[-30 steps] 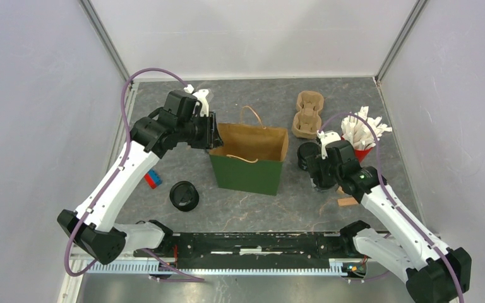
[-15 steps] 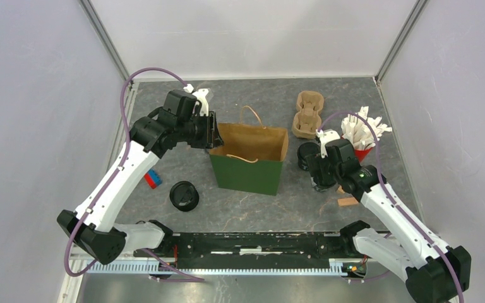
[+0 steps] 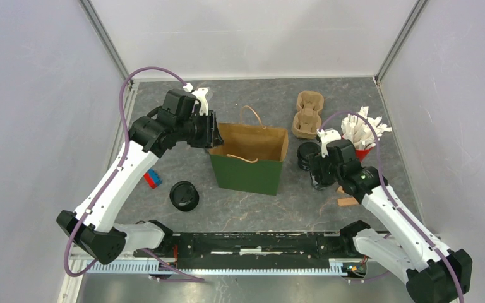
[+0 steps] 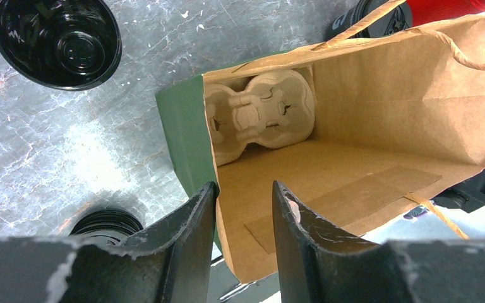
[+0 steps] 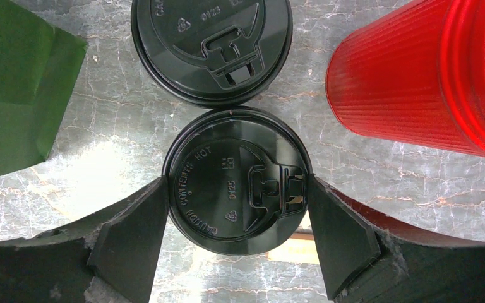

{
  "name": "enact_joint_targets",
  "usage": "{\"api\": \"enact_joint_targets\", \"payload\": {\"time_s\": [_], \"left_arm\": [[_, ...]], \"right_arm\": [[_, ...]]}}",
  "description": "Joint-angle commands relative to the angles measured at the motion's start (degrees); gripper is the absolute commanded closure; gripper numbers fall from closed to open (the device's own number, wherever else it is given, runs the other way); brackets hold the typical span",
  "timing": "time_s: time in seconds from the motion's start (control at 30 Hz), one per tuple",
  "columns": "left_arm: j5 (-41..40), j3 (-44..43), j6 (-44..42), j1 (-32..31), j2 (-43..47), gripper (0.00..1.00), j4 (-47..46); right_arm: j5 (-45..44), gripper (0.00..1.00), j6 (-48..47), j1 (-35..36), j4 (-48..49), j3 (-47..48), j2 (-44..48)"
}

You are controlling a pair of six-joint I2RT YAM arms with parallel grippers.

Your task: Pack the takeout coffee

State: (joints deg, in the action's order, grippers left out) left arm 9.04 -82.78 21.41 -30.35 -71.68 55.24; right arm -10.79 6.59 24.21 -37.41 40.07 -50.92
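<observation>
Now our right gripper (image 5: 235, 237) is closing on a lidded black cup (image 5: 235, 182) beside a second cup (image 5: 211, 47) and the red cup (image 5: 417, 76). Our left gripper (image 4: 243, 208) is open at the green bag's (image 3: 247, 173) rim. Grey marbled table (image 3: 259, 208), pale walls (image 3: 31, 95).

Grey marbled tabletop (image 3: 259, 208), plain white enclosure walls (image 3: 31, 113), metal corner posts (image 3: 104, 38), even light.

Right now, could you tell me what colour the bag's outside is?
Green outside on the bag; clearest from the top external view.
</observation>
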Motion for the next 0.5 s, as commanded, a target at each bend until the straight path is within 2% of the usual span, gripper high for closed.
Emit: {"api": "enact_joint_targets", "payload": {"time_s": [0.0,0.47], "left_arm": [[-0.8,-2.0,-0.8,0.0,0.6,0.55,0.0],[-0.8,-2.1,-0.6,0.0,1.1,0.54,0.0]], "right_arm": [[-0.6,0.19,-0.3,-0.2,2.0,-0.5,1.2],[5.4,0.24,3.2,-0.1,-0.9,0.3,1.9]]}}
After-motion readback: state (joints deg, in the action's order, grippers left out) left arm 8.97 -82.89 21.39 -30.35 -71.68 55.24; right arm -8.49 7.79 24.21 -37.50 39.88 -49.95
